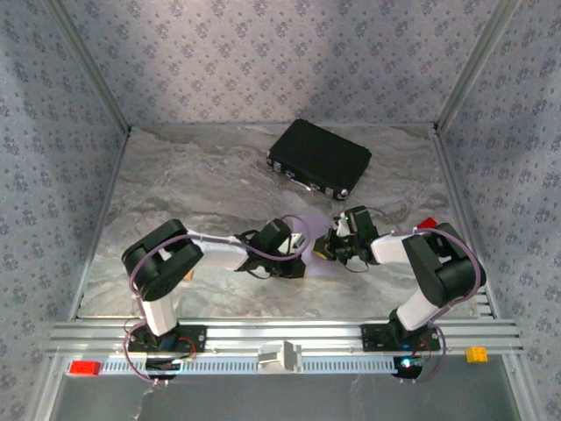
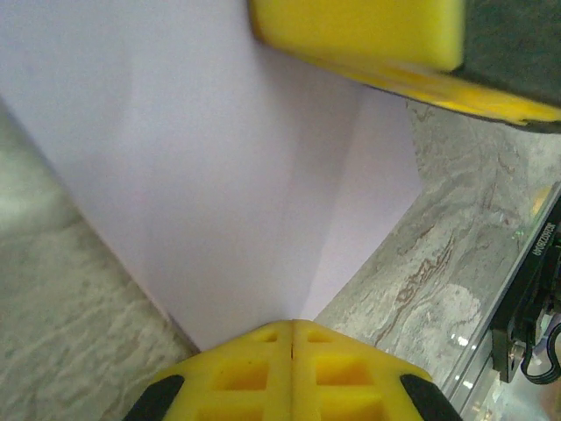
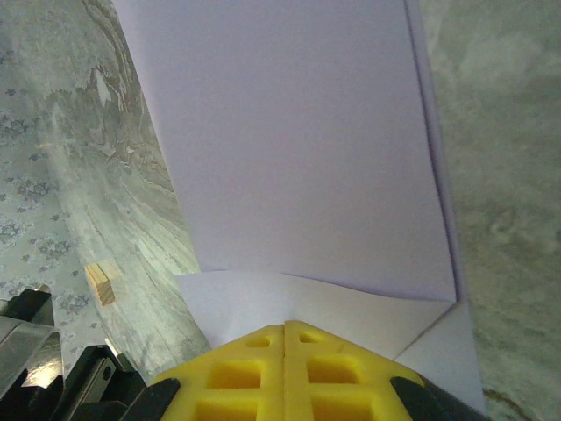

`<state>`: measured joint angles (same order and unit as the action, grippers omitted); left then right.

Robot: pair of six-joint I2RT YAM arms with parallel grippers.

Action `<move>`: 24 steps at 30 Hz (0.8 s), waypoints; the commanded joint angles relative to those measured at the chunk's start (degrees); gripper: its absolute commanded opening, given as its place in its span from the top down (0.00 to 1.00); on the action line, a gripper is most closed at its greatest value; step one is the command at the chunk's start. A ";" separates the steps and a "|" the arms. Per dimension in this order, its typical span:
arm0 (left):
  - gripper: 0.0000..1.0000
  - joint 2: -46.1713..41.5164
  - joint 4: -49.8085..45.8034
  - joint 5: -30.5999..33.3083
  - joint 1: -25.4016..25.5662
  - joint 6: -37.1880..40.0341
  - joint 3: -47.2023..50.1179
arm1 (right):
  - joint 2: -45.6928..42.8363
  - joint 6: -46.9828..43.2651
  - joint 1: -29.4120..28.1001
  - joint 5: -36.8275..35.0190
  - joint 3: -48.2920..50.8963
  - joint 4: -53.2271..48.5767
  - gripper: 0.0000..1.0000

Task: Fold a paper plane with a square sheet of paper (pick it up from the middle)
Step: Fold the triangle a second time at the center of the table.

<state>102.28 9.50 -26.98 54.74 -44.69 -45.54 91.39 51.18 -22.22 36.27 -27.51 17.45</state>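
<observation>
Looking down from the top camera, both arms are bent inward and meet nose to nose in the middle of the grey marbled table [image 1: 202,184], with a flat black rectangular case [image 1: 320,160] sitting well behind them, tilted at an angle. The lilac sheet of paper [image 2: 219,175] is right there between the two arms. It's thin, matte and totally plain, and already partly folded. The left gripper [image 2: 292,326] has its chunky yellow waffle-patterned fingers squeezed together, and a soft crease in the paper runs straight into the seam between them, so it looks pressed on the paper. At the far end of that same view the other arm's smooth yellow pad [image 2: 359,31] sits over the paper. The right gripper [image 3: 285,331] is the same deal: fingers pressed tight together, resting on the paper where a big flat panel overlaps two paler triangular flaps with crisp straight edges. A little tan wooden block [image 3: 101,282] lies off to the side on the table, well apart from the paper. The walls [image 1: 280,61] have a small floral wallpaper print.
</observation>
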 commanded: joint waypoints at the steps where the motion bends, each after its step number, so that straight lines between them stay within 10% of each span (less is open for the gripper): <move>1: 0.95 -0.86 -2.73 -0.12 1.11 -1.26 1.56 | 1.43 -0.24 0.76 -4.28 1.88 -4.80 0.95; 24: 0.97 6.52 -1.15 0.34 -2.72 -0.60 -8.76 | 1.33 -0.09 0.65 -3.62 1.67 -4.48 0.95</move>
<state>106.50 9.17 -26.13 51.86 -45.60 -53.39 91.39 51.20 -22.20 36.29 -27.51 17.47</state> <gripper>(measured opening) 0.047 0.052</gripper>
